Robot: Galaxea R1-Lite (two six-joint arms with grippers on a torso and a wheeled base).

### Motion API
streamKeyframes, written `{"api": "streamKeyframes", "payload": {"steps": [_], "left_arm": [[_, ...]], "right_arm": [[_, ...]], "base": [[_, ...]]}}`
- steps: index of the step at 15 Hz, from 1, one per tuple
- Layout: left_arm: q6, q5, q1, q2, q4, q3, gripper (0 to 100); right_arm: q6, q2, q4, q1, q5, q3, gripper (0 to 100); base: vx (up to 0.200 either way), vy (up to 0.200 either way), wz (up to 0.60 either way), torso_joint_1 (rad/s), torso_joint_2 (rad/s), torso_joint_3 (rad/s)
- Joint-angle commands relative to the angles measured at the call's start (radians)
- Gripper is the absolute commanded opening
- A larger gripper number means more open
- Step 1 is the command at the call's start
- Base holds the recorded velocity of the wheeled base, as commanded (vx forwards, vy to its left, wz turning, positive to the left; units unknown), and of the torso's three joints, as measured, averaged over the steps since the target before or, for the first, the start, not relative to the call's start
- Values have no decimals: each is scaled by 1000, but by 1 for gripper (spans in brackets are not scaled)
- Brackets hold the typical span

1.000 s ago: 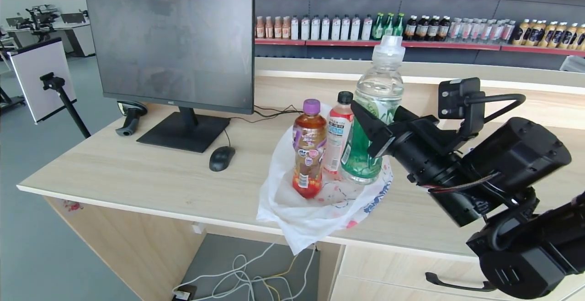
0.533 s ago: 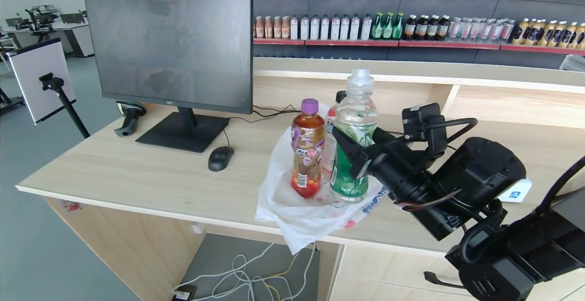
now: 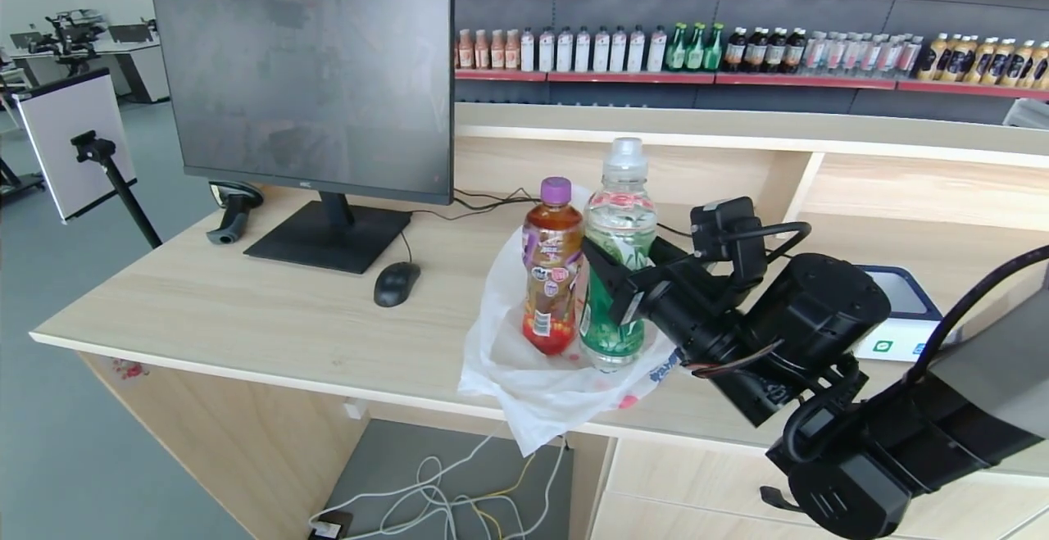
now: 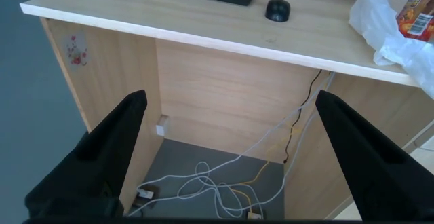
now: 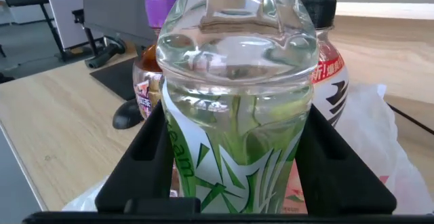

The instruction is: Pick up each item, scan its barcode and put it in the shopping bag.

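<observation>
Now the right gripper (image 3: pixel 610 282) clamps the clear green-labelled water bottle (image 3: pixel 620 220) upright at the white plastic shopping bag (image 3: pixel 524 376), just right of the purple-capped amber bottle (image 3: pixel 554 265). Seat its base, then part the fingers slowly. The left gripper (image 4: pixel 230 95) hangs wide open, empty.

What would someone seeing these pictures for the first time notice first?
The right end effector grips a clear, green-labelled bottle upright at the white shopping bag, near the front edge of the counter and beside a purple-capped amber drink bottle. A large dark monitor stands toward the counter's left.
</observation>
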Motion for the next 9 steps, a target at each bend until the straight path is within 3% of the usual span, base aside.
{"api": "streamKeyframes", "payload": {"steps": [1, 9], "left_arm": [[1, 1, 0, 1, 0, 0, 100], [1, 1, 0, 0, 0, 0, 100]], "right_arm": [[0, 23, -1, -9, 1, -11, 0], [0, 54, -1, -31, 1, -7, 0]], "base": [[0, 0, 0, 0, 0, 0], [0, 0, 0, 0, 0, 0]]}}
